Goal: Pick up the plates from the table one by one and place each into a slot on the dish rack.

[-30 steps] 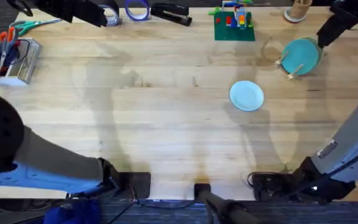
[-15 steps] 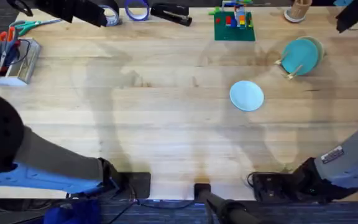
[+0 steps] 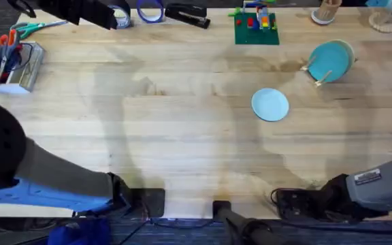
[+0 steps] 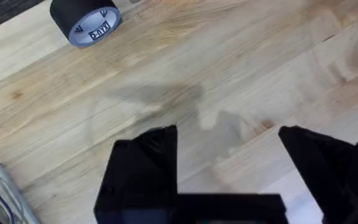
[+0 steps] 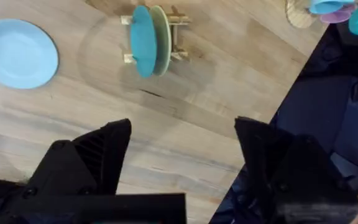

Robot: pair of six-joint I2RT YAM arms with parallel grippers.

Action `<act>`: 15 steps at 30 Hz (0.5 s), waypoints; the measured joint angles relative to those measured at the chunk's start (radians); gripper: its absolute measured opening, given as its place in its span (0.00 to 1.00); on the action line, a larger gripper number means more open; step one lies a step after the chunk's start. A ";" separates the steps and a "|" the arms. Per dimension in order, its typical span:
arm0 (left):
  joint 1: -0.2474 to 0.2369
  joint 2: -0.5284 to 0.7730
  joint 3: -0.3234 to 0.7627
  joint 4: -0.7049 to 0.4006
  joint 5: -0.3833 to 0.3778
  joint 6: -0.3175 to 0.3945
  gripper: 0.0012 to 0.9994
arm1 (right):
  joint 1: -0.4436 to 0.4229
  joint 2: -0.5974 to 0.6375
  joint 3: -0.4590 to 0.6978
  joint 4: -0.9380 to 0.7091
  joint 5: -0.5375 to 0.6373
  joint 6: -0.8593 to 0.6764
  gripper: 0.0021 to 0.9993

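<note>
A light blue plate (image 3: 270, 105) lies flat on the table (image 3: 182, 136), right of the middle; the right wrist view also shows this plate (image 5: 17, 53). At the back right stands the dish rack (image 3: 316, 73), holding a darker teal plate (image 3: 329, 60) upright with a cream-yellow plate (image 5: 161, 38) in the slot right behind it. My right gripper (image 5: 182, 162) hangs open high above the table's right edge, away from the rack (image 5: 178, 37), with nothing in it. My left gripper (image 4: 229, 165) is open and empty over bare wood at the far left, near a black tape roll (image 4: 86, 22).
A green baseplate with blocks (image 3: 256, 28) sits at the back centre. Tape rolls (image 3: 150, 9), a black stapler (image 3: 186, 13), scissors (image 3: 33, 27) and an open box holding more scissors and a cable line the back left. Stacked cups (image 5: 334, 7) stand beyond the rack.
My right arm has drawn back from beside the rack, swinging right and leaving the overhead view. Both plates in the rack and the blue plate have stayed put.
</note>
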 joint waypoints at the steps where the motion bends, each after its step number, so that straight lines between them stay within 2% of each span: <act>1: 0.000 0.000 0.000 0.000 0.000 0.000 0.99 | 0.000 -0.002 0.000 0.001 0.000 0.000 1.00; 8: 0.000 0.000 0.000 0.000 0.000 0.000 0.99 | 0.019 -0.003 0.000 0.016 -0.002 0.005 1.00; 15: 0.000 0.000 0.000 0.000 0.000 0.000 0.99 | 0.065 -0.003 0.000 0.093 -0.002 0.101 1.00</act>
